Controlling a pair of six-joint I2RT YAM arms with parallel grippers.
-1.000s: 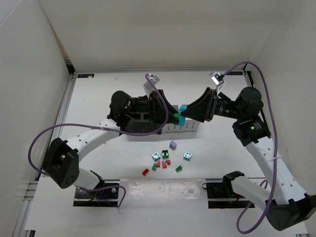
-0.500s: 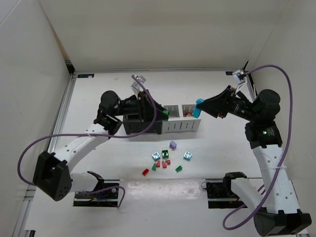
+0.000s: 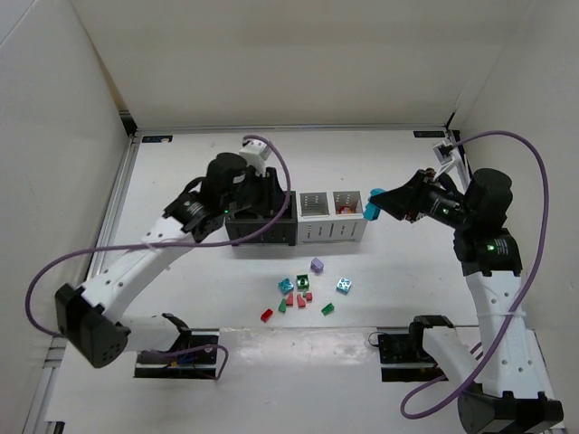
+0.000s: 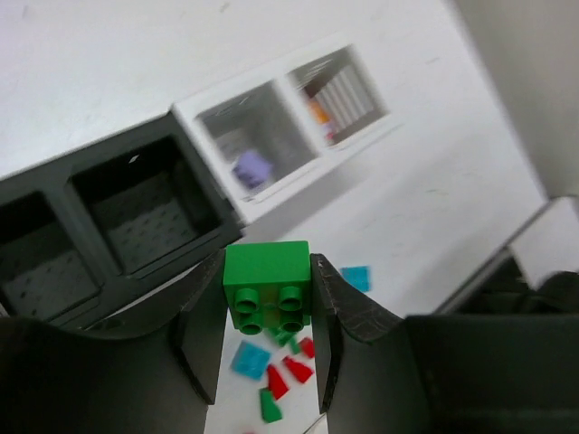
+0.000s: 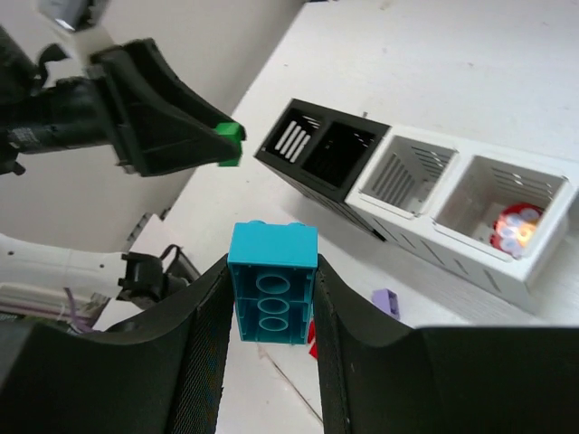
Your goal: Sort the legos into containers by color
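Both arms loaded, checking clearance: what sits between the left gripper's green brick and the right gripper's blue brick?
The joined white bins stand between green brick and blue brick, per the top view.

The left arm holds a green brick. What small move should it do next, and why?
Probably move the left gripper, shut on the green brick, over one of the black bins and open it. Both look empty, while the white bins already hold a purple brick and something red.

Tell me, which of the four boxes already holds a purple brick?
The white box beside the black pair: a lilac brick lies in it. The other white box holds something red; the black ones look empty.
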